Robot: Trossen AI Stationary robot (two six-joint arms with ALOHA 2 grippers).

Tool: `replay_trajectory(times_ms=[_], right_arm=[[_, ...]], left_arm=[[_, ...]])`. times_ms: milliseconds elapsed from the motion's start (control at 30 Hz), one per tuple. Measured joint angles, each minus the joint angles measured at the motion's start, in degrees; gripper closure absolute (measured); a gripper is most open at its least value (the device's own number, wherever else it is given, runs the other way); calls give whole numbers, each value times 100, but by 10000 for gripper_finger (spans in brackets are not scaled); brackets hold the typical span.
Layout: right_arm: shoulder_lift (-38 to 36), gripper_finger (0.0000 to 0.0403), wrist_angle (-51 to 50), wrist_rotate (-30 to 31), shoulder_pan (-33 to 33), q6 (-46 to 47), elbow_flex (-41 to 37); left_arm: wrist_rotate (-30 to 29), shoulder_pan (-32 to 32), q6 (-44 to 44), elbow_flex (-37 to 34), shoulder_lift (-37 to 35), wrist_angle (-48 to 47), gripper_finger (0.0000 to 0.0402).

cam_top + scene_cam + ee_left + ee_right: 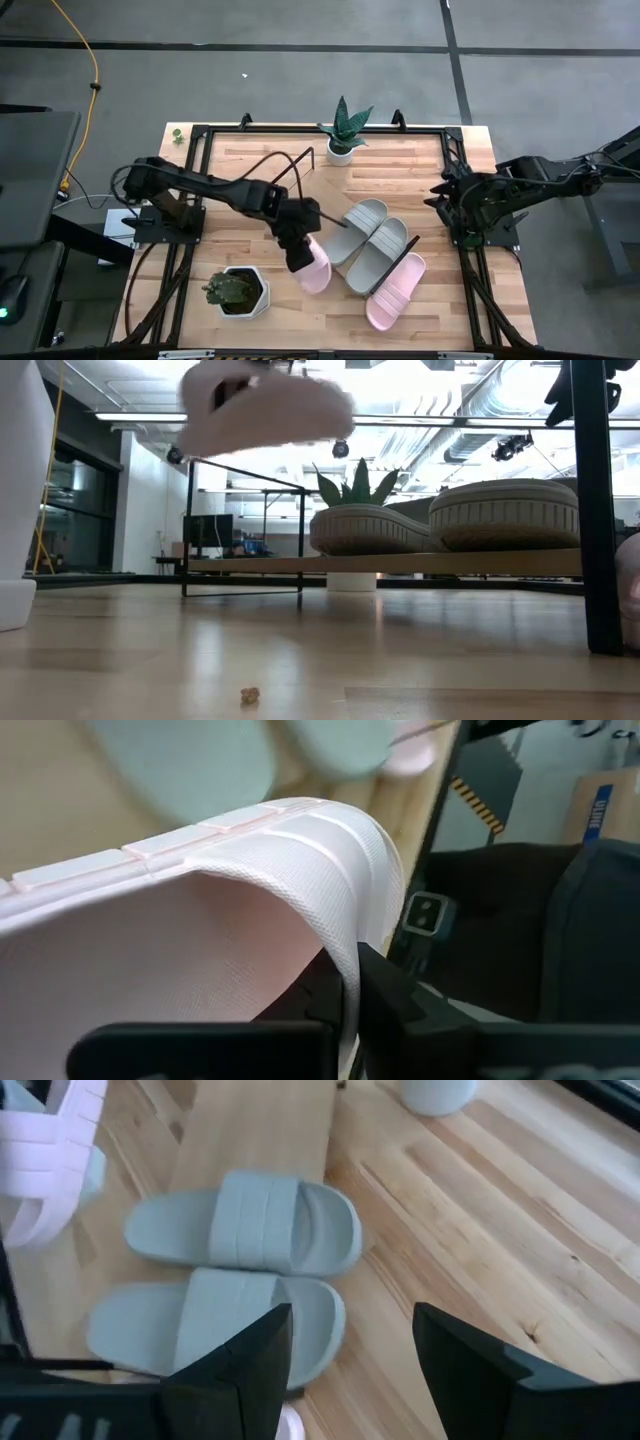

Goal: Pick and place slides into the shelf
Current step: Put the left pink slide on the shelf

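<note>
Left gripper (300,252), clamped on a pink slide's (313,268) strap, carries it above the table beside the shelf (337,194) holding two grey slides (372,245); next, lower it alongside them; right gripper (447,203) waits parted, far right.

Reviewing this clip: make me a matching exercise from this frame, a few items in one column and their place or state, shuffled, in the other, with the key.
Items:
1. left claw
2. right claw
3. two grey slides
4. second pink slide

States:
A. side by side on the shelf
B. open, waiting at the table's right edge
C. shut on a pink slide, held in the air
D. lying on the table just past the shelf's end nearest the table's front edge

Pairs: 1-C, 2-B, 3-A, 4-D
</note>
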Motion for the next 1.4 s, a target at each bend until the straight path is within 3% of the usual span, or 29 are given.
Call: replay_trajectory(times_ms=[233, 400, 633, 900, 1200, 1400], right_arm=[[21, 203, 1149, 187, -42, -145, 0], [247, 203, 2094, 55, -435, -485, 0], [1004, 203, 3332, -948, -1299, -1231, 0], [1848, 203, 4387, -2078, -1940, -1466, 1], [2732, 203, 5572, -2324, -2157, -1193, 0], [3100, 203, 6505, -3068, -2520, -775, 2]], left_arm=[[-447, 2, 1009, 1053, 0, -531, 391], [-731, 4, 1773, 1527, 0, -958, 393], [-869, 4, 2202, 1677, -2, -1460, 392], [-876, 4, 2536, 1677, -2, -1972, 398], [-1002, 4, 3155, 1677, -2, -2013, 389], [-1024, 4, 3610, 1677, -2, -2384, 397]])
